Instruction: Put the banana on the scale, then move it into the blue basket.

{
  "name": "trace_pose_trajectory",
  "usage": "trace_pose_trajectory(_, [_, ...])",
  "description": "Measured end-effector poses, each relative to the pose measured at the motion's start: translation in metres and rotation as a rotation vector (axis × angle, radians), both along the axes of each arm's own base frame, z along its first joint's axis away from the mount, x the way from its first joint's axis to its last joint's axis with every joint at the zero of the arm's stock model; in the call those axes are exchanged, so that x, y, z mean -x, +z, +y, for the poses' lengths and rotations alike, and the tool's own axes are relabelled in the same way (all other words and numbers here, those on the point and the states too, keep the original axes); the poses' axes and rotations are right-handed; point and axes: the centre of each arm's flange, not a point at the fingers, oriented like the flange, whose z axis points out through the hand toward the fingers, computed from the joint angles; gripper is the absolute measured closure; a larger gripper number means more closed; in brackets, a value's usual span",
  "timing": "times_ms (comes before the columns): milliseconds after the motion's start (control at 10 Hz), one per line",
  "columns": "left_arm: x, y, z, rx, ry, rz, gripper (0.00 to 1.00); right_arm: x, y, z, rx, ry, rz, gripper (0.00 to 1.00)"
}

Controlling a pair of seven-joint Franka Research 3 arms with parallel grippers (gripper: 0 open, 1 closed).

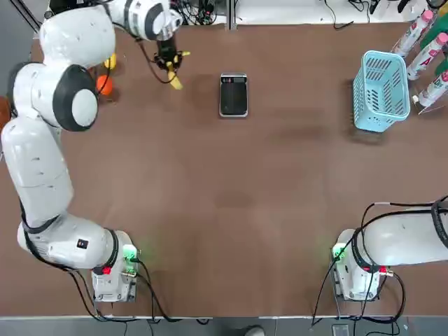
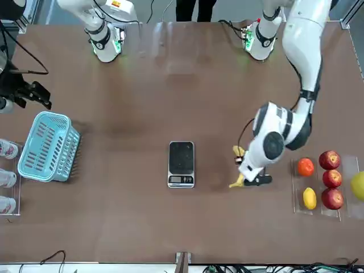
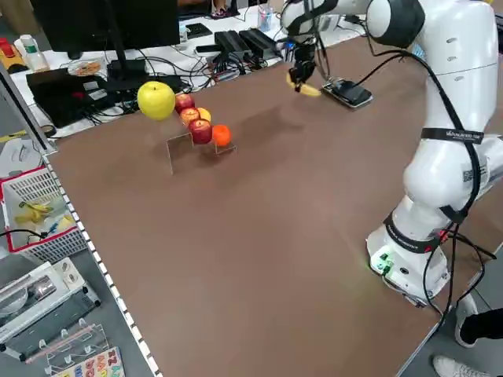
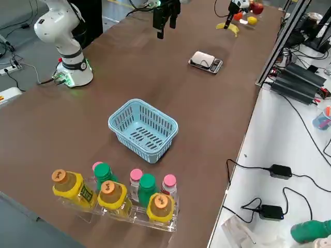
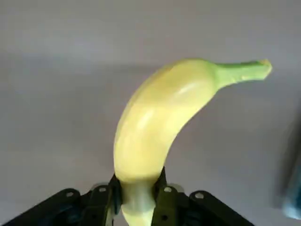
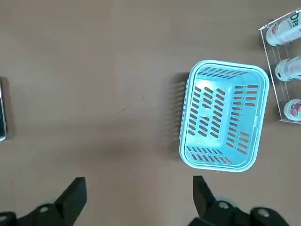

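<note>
My left gripper [image 5: 138, 197] is shut on the middle of the yellow banana [image 5: 155, 136], whose green stem points away from the fingers. In the top view the left gripper [image 1: 168, 64] and banana [image 1: 174, 81] are in the left half of the table, left of the black-topped scale [image 1: 233, 94]. The banana is off the table. The scale [image 2: 181, 164] has nothing on it. The blue basket [image 1: 381, 91] stands at the far right with nothing in it. My right gripper [image 6: 138, 188] hangs open high above the table, near the basket [image 6: 223, 120].
A clear stand with an orange [image 2: 306, 166], red apples [image 2: 330, 160], a lemon [image 2: 309, 198] and a large yellow fruit [image 3: 156, 100] sits left of the banana. A rack of bottles [image 4: 111, 196] stands beside the basket at the table's right edge.
</note>
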Motion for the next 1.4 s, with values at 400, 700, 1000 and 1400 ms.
trace_pose_trajectory(400, [0.045,-0.020,-0.137,0.039,0.112,0.007,0.69,0.000,0.000,0.000,0.000,0.000,0.001,0.00])
trace_pose_trajectory(700, [0.064,-0.057,-0.208,0.094,0.141,-0.026,0.69,0.000,0.000,-0.001,0.000,-0.002,-0.001,0.00])
trace_pose_trajectory(1000, [0.059,-0.086,-0.217,0.140,0.210,-0.057,0.69,0.000,0.000,-0.001,0.000,-0.001,-0.001,0.00])
trace_pose_trajectory(1400, [0.054,-0.086,-0.215,0.147,0.219,-0.062,0.44,0.000,0.000,-0.001,0.000,-0.001,-0.001,0.00])
